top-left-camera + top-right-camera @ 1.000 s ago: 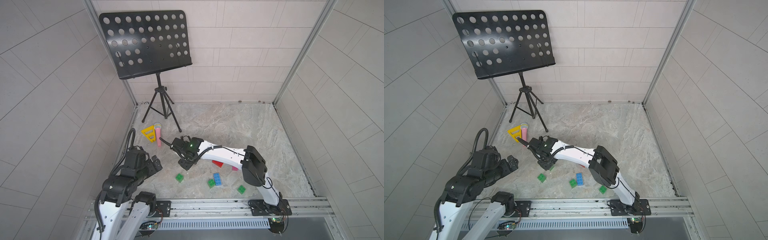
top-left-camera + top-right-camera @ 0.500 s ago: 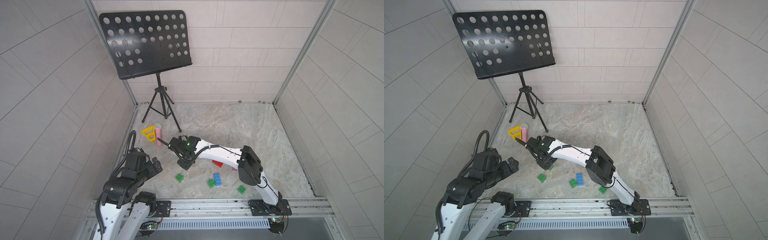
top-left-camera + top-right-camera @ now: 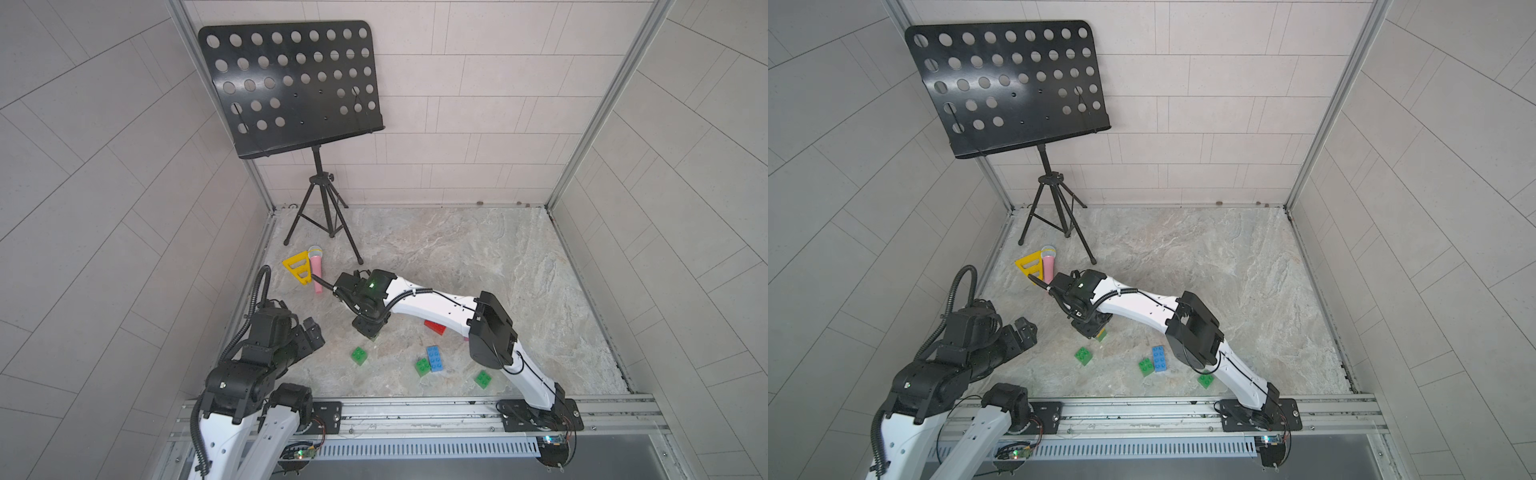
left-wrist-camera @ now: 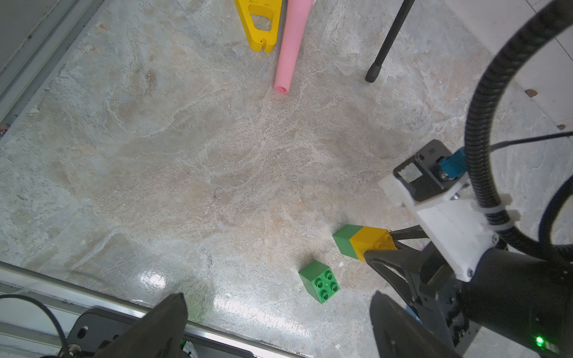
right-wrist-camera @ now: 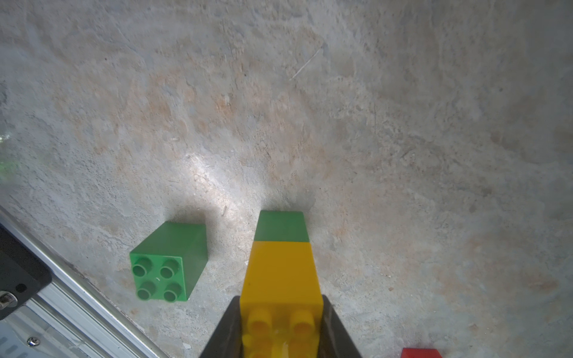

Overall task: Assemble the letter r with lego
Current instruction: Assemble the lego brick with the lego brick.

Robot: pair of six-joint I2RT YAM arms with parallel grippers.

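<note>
Right tool still pinches yellow brick seated on green brick; stack barely shifted, stem started. Left tool spread.

Right arm: your base sits at 5 o'clock, elbow humped up, forearm stretched low toward 10 o'clock. Wrist bends down, so your right gripper points at the floor, jaws pinched on the yellow brick.

Left arm: folded up over its base at 7 o'clock. Your left gripper aims toward 2 o'clock, jaws spread wide, nothing between them.
</note>
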